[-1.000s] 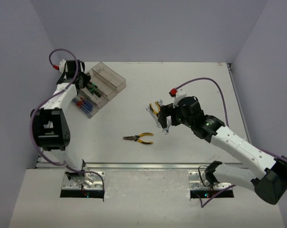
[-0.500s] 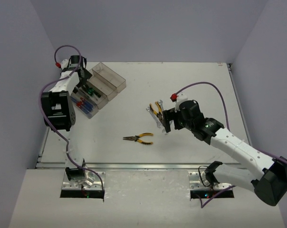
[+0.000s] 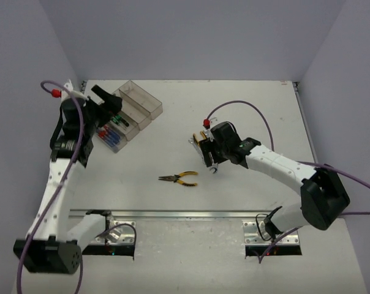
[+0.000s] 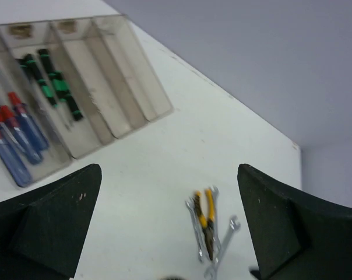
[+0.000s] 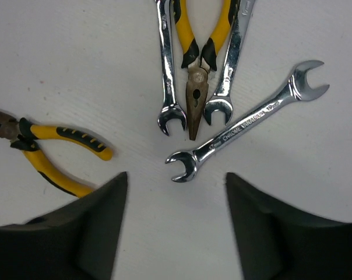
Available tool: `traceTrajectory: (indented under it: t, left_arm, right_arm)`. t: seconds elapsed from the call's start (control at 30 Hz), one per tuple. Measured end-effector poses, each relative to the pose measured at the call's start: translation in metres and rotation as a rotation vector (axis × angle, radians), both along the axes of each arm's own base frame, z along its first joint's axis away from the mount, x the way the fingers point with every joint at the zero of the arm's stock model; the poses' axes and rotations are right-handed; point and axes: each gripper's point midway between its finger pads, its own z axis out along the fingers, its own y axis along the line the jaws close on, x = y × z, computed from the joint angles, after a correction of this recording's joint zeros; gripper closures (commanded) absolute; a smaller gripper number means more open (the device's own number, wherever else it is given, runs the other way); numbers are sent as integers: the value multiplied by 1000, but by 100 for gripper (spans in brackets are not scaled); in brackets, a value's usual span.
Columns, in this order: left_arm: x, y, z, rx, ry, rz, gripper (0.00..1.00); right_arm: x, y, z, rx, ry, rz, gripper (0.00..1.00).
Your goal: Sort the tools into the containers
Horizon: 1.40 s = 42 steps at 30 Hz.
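The desk [image 3: 264,104] carries four joined bins [image 4: 129,81] at its left; the left end effector [image 4: 170,233] hangs near them, wide open and empty. The right end effector [image 5: 175,233] is open, empty, above wrenches [image 5: 246,119] and pliers [image 5: 194,93]. Screwdrivers [image 4: 53,87] lie in two bins

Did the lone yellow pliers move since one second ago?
No. The lone pliers lie at the same spot, equally far from the front rail.
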Motion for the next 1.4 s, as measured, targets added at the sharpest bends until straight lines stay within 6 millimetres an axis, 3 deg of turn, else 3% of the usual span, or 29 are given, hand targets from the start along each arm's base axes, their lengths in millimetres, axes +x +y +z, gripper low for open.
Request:
traceTrajectory:
  t: [0.07, 0.13, 0.27, 0.37, 0.47, 0.73, 1.07, 1.2, 1.27, 1.4]
  left_arm:
    - [-36, -27, 11, 36, -85, -133, 0]
    - [-61, -39, 10, 83, -123, -216, 0]
    - [-77, -37, -32, 168, -48, -265, 0]
    - [-88, -41, -62, 182, 11, -308, 0]
    - [-94, -43, -73, 189, 31, -332, 0]
    - [-100, -48, -61, 192, -27, -365, 0]
    - [-101, -52, -57, 197, -47, -390, 0]
    - [-102, -52, -55, 198, -55, -390, 0]
    - [-103, -53, -54, 199, -60, -391, 0]
    - [-103, -53, -53, 198, -67, -395, 0]
  right_arm:
    - [12, 7, -4, -26, 16, 4, 56]
    - [25, 16, -8, -45, 30, 11, 63]
    - [43, 36, -15, -53, 62, 59, 64]
    - [36, 51, -23, -30, 118, 157, 63]
    - [19, 64, -31, -27, 166, 266, 59]
    - [-37, 105, -59, -126, 209, 598, 57]
    - [-35, 102, -89, -230, 239, 716, 54]
    - [-32, 105, -91, -253, 217, 748, 56]
    - [-32, 104, -92, -263, 213, 761, 62]
    - [-30, 105, -93, -272, 207, 787, 88]
